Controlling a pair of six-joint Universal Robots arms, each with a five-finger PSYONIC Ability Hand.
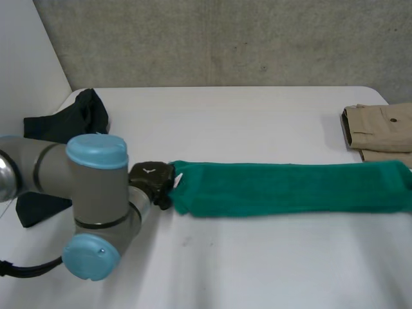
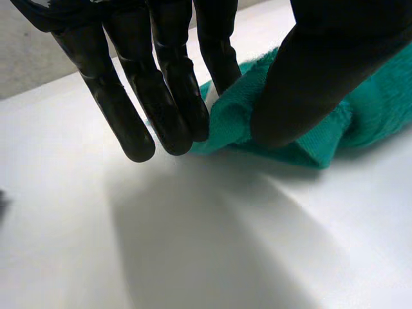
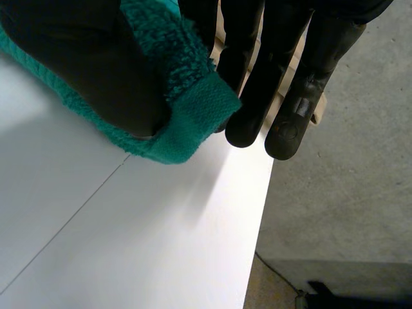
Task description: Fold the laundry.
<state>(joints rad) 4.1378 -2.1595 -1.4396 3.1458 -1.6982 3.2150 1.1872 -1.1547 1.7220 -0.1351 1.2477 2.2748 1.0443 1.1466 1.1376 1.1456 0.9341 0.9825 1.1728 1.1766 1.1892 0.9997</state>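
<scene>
1. Black garment (image 1: 77, 119) bunched at far L corner of white counter (image 1: 257, 257), partly behind L arm (image 1: 90, 193).
2. L hand (image 1: 153, 180) sits at L end of green towel (image 1: 290, 188). In its wrist view the thumb (image 2: 315, 77) is on top of that end and the fingers (image 2: 170, 96) are straight, one going behind the cloth, so it is pinching the towel's end just over the counter.
3. Towel is folded into a long narrow strip, flat across mid counter, running L to R.
4. Beige folded garment (image 1: 380, 132), prob. trousers, far R on counter, just behind towel's R end.
5. R hand (image 3: 84, 71): its thumb lies on top of towel's hemmed corner, w/ straight fingers (image 3: 283, 96) on the other side. It is grasping the towel's R end at the counter edge, grey floor (image 3: 341, 193) beyond.
</scene>
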